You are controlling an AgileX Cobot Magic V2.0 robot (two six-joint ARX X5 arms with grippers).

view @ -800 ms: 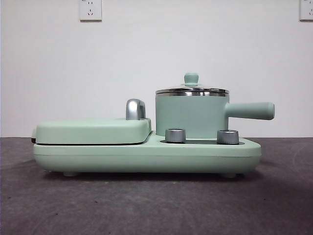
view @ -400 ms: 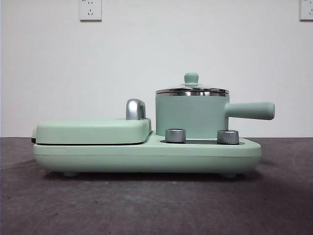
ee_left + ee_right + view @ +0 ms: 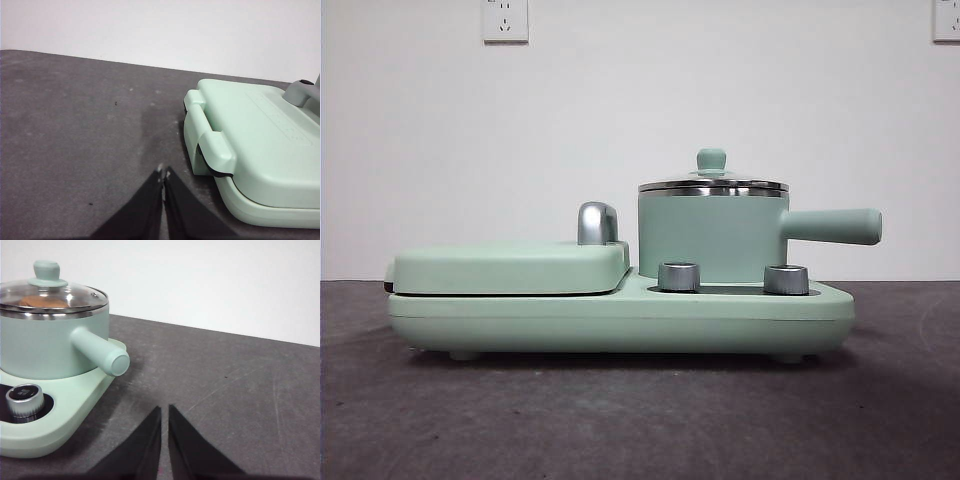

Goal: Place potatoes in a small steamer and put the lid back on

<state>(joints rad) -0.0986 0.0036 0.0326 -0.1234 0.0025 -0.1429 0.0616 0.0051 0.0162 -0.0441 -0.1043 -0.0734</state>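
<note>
The mint-green small steamer stands on the right half of the cooker base, its long handle pointing right. The glass lid with its green knob rests on the pot's steel rim. Through the lid the orange-brown potatoes show inside the pot. My right gripper is shut and holds nothing, hovering over the dark table to the side of the pot's handle. My left gripper is shut and holds nothing, beside the griddle's end.
A flat mint-green griddle cover with a chrome handle fills the base's left half. Two steel dials sit in front of the pot. A white wall with sockets stands behind the dark table.
</note>
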